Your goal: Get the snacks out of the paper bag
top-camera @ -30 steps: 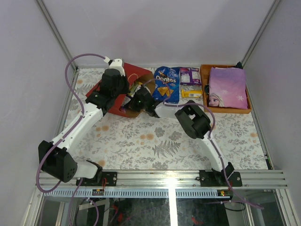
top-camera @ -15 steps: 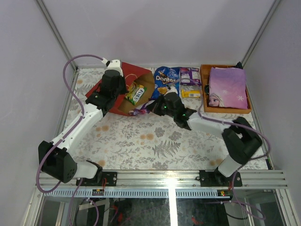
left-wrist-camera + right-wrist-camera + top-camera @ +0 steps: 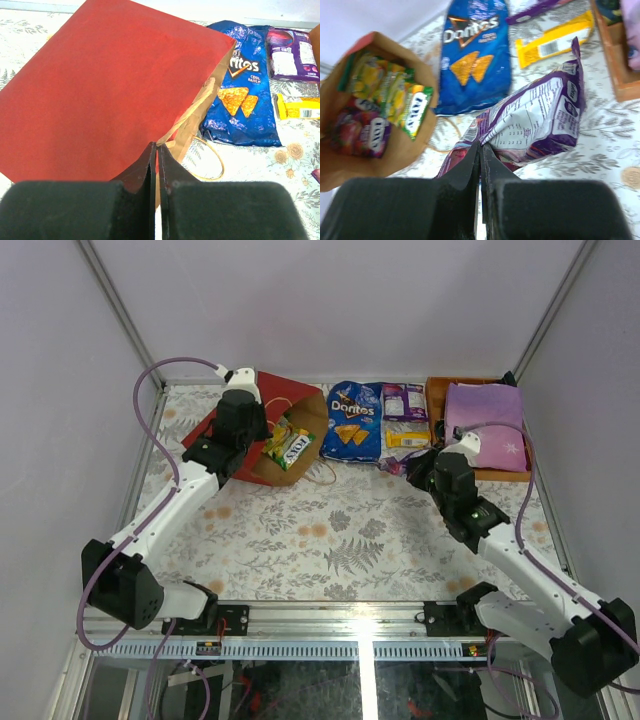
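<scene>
The paper bag (image 3: 288, 392) lies on its side at the back left, red outside (image 3: 100, 90), its brown mouth facing right. My left gripper (image 3: 250, 452) is shut on the bag's upper cord handle. Inside the mouth lie yellow-green packets (image 3: 395, 90) and a purple-red packet (image 3: 360, 135). My right gripper (image 3: 412, 468) is shut on a purple snack packet (image 3: 535, 120), held well above the table right of the bag (image 3: 395, 464). The blue Doritos bag (image 3: 350, 420), another purple packet (image 3: 403, 400) and a yellow packet (image 3: 407, 439) lie on the table.
An orange tray (image 3: 437, 430) stands at the back right with a flat lilac princess-print item (image 3: 485, 425) in it. A tan cord handle (image 3: 212, 160) loops out of the bag's mouth. The floral tablecloth (image 3: 330, 540) covers the table, with walls close behind.
My right arm has drawn back from the bag's mouth and swung right, carrying the purple packet with it. The left gripper has kept its hold on the bag.
</scene>
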